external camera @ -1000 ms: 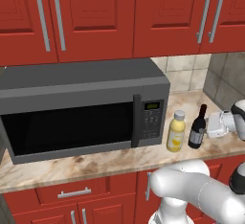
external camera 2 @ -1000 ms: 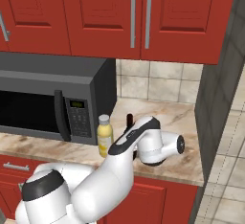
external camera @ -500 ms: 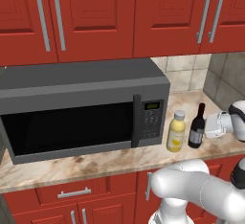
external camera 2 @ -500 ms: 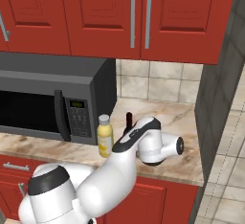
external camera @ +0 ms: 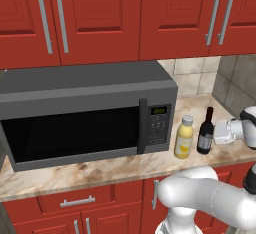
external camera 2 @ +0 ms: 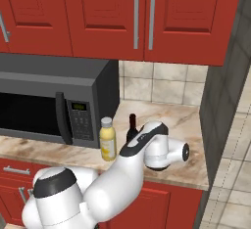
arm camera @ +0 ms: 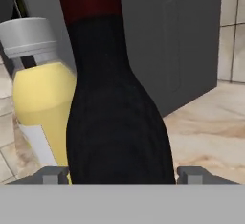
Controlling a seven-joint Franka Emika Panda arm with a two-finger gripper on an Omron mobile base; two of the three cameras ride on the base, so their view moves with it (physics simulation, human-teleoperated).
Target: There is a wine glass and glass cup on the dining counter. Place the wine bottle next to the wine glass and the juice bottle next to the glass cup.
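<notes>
Right at the start here, by the look of it. The wine bottle (external camera: 205,134) stands on the counter (external camera: 90,170) beside the microwave (external camera: 85,113), with the juice bottle (external camera: 183,138) just next to it on the microwave side. Neither has gone anywhere yet, so both placements are left to do, and the stemmed glass and tumbler they belong beside are somewhere else in the room.

The gripper (arm camera: 122,174) is level with the wine bottle's body, on the side away from the microwave. From the hand's own camera the dark bottle (arm camera: 117,113) sits dead ahead, between the two fingertips (arm camera: 52,174), one either side of the glass. Jaws are spread wide enough to take the body; whether the pads touch the glass I cannot tell. The yellow bottle (arm camera: 40,103) is just behind and to one side of the dark one, close to it.

So I'd call this the grasp of the first bottle: lift, carry over to the island, then come back for the juice.
</notes>
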